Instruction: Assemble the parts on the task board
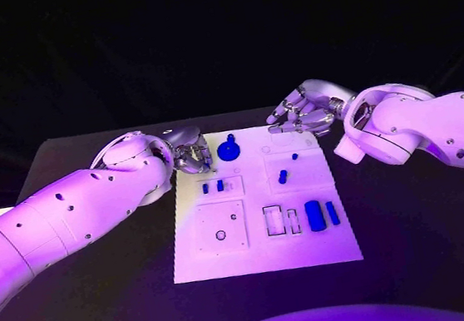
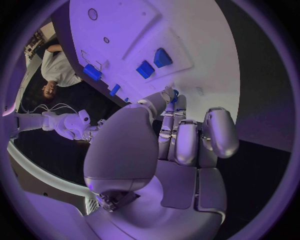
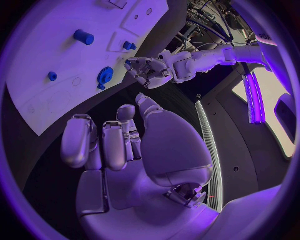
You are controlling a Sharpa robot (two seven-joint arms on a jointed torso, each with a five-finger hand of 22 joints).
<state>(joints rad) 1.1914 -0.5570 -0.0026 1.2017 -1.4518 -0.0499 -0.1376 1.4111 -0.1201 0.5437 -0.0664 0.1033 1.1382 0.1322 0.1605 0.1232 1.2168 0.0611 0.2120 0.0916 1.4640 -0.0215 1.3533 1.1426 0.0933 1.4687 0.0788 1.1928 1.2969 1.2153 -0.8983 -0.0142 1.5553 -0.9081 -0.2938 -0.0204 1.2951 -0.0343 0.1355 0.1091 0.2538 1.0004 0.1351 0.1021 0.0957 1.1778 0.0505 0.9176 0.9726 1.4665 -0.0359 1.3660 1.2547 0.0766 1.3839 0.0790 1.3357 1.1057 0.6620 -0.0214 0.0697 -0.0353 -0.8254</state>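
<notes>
The left hand point(image 1: 189, 156) sat left of frame centre in the head view, at the board's upper left corner. Its fingers point(image 2: 178, 135) were curled together, tips beside the round blue gear point(image 1: 229, 149); whether they touched or held it could not be determined. The right hand point(image 1: 303, 112) sat just above the board's upper right corner, fingers point(image 3: 100, 145) curled inward with nothing visible between them.

The task board point(image 1: 268, 257) occupied the centre of the frame on the black table point(image 1: 102, 318). The gear lay at the board's top edge. Two small blue parts point(image 1: 212, 187) stood side by side left of the board's centre, two small blue pegs point(image 1: 282, 176) right of them. A large blue block point(image 1: 315, 216) and a slim blue bar point(image 1: 332, 212) lay at the board's lower right.
</notes>
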